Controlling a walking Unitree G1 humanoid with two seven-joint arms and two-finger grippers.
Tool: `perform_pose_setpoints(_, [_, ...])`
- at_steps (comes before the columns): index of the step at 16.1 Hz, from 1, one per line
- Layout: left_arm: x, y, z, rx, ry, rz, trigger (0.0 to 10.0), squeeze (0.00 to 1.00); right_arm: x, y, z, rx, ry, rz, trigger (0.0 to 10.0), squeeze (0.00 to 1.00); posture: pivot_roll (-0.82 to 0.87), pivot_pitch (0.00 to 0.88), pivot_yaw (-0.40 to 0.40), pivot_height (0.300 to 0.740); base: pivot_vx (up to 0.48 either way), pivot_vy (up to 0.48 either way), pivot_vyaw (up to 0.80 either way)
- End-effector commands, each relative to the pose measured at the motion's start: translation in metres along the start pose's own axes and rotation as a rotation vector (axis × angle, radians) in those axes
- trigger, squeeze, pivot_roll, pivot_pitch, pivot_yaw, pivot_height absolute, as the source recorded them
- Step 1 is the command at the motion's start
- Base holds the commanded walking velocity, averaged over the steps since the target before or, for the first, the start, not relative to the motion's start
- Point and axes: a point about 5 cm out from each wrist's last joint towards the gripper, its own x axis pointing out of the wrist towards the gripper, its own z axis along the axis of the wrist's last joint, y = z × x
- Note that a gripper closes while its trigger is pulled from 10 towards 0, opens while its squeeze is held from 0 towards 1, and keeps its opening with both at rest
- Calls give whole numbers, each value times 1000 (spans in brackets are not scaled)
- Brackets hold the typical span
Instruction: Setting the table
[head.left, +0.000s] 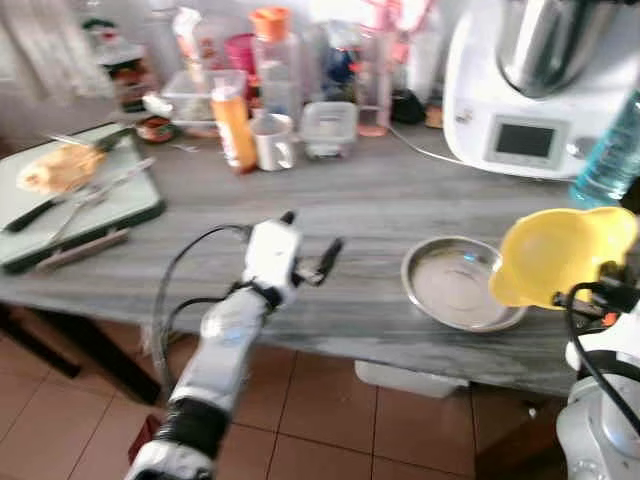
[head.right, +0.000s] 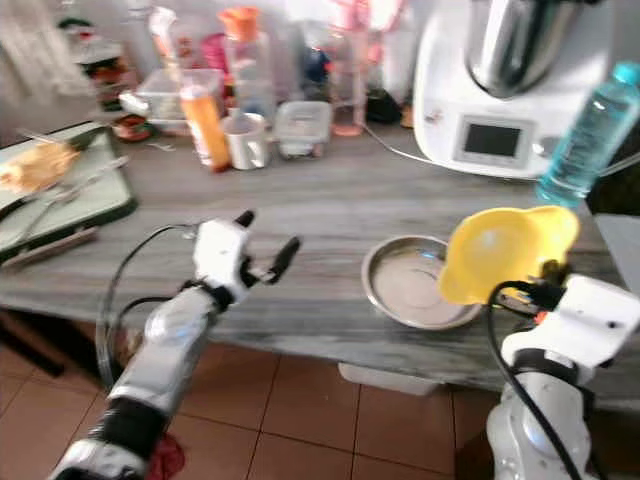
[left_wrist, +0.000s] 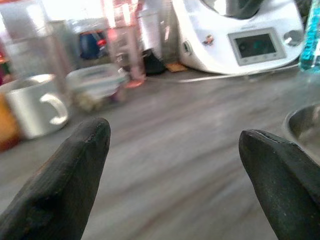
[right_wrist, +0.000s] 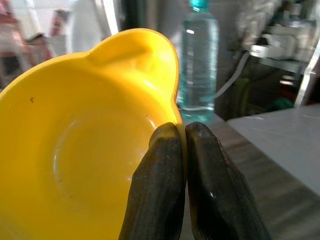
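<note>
One yellow bowl (head.right: 500, 250) pinched by right gripper (right_wrist: 184, 165) above desk (head.left: 380, 200); steel dish (head.left: 455, 285) beside; left gripper (head.left: 312, 245) spread wide, empty.

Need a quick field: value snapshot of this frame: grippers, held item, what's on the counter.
left gripper: open, empty, above the counter's front edge
right gripper: shut on the rim of the yellow bowl
yellow bowl: held tilted in the air, beside and partly over the metal plate
metal plate: empty, flat on the grey counter
back of counter: white kitchen machine, blue water bottle, metal mug, orange bottle, plastic containers
robot's left: green tray with food and cutlery
</note>
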Motion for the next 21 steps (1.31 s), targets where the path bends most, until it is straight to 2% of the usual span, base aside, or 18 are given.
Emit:
perform_pose_setpoints(1, [-1,-1,5,7,-22,-47,10000,0,0,1,5,1,-18,8,10000,0,-71,91,41,740,0,0,0])
perform_pose_setpoints(4, [-3,0,5,1,-2,-125,10000,0,4,8,5,33,-18,24,10000,0,-48,103,48,740,0,0,0])
perform_pose_setpoints(8, [-12,-11,6,-18,14,-269,10000,0,20,32,13,116,-36,99,10000,0,-26,127,64,740,0,0,0])
perform_pose_setpoints(9, [-18,-15,6,-31,38,-346,10000,0,32,39,18,152,-49,122,10000,0,-14,137,67,740,0,0,0])
perform_pose_setpoints(10, [-20,-15,7,-15,39,-368,10000,0,40,43,20,177,-53,129,10000,0,-1,144,67,740,0,0,0])
perform_pose_setpoints(12, [-23,-13,10,-9,41,-387,10000,0,59,55,25,256,-45,143,10000,0,19,155,62,740,0,0,0])
perform_pose_setpoints(14, [-24,-14,12,-12,45,-395,10000,0,70,69,28,268,-34,183,10000,0,22,157,55,740,0,0,0])
perform_pose_setpoints(17, [-26,-22,13,-35,53,-431,10000,0,78,89,24,296,38,215,10000,0,14,149,39,740,0,0,0])
perform_pose_setpoints(21, [-24,-33,14,-50,52,-489,10000,0,80,104,7,242,215,209,10000,0,-4,141,32,740,0,0,0])
